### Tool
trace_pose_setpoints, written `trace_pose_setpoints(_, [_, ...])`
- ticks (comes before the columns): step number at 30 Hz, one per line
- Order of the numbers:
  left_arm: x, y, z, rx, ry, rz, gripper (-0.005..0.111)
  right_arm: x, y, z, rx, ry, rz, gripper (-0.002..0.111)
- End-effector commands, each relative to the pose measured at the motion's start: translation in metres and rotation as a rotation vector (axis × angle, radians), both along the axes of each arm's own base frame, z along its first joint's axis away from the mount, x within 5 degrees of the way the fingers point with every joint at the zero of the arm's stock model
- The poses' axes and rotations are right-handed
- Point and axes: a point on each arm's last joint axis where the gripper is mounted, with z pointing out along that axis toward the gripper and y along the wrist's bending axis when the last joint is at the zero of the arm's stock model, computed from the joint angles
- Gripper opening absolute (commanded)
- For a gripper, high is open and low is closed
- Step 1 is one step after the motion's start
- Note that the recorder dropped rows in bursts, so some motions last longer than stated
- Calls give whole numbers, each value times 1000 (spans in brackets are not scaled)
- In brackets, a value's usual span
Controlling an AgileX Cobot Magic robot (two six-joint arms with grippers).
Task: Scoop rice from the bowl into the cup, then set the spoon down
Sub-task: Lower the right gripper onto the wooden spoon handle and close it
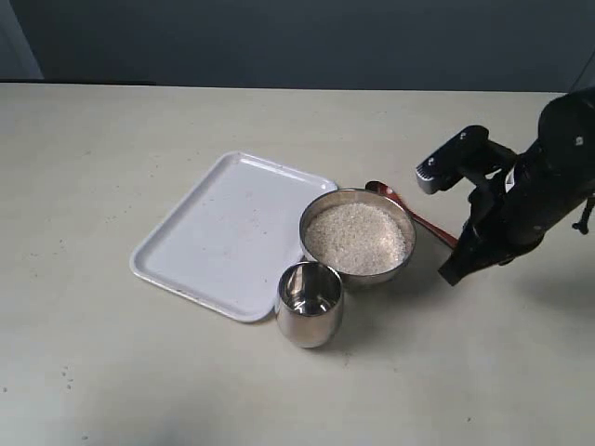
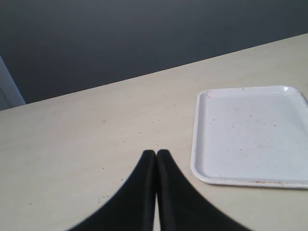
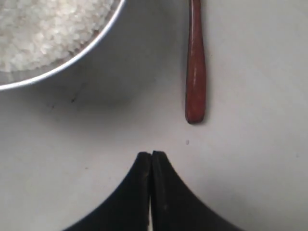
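Note:
A wide steel bowl (image 1: 404,249) heaped with white rice (image 1: 357,238) sits mid-table; its rim (image 3: 72,62) and the rice (image 3: 43,29) also show in the right wrist view. The egg-shaped steel cup (image 1: 310,304) stands just in front of the bowl. The reddish-brown spoon (image 1: 412,213) lies flat on the table behind and right of the bowl; its handle end (image 3: 195,82) shows in the right wrist view. My right gripper (image 3: 151,154) is shut and empty, a short way from that handle end, at the bowl's right (image 1: 453,274). My left gripper (image 2: 156,152) is shut, empty, left of the tray.
A white rectangular tray (image 1: 223,232) lies left of the bowl and cup, touching or nearly touching both; it also shows in the left wrist view (image 2: 250,139). The pale tabletop (image 1: 112,372) spreads around, and a dark wall runs along its far edge.

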Motion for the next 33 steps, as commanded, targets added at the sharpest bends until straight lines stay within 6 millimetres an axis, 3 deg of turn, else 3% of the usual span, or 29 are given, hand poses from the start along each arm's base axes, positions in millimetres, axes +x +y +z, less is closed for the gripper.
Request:
trace_pose_setpoints(1, [0, 0, 2, -18, -16, -2, 1, 8, 4, -12, -5, -29, 20, 4])
trace_pose_setpoints(4, [0, 0, 2, -18, -16, -2, 1, 9, 3, -13, -24, -35, 40, 25])
trace_pose_setpoints(7, [0, 0, 2, -18, -16, -2, 1, 12, 2, -12, -34, -61, 39, 52])
trace_pose_setpoints(9, [0, 0, 2, -18, -16, -2, 1, 16, 2, -11, -26, -110, 29, 60])
trace_pose_setpoints(17, [0, 0, 2, -18, -16, -2, 1, 30, 8, -13, -34, -257, 161, 58])
trace_pose_setpoints(22, [0, 0, 2, -18, -16, -2, 1, 33, -3, -29, -53, -185, 80, 52])
trace_pose_setpoints(33, [0, 0, 2, -18, -16, -2, 1, 44, -3, -36, -1, -164, -18, 51])
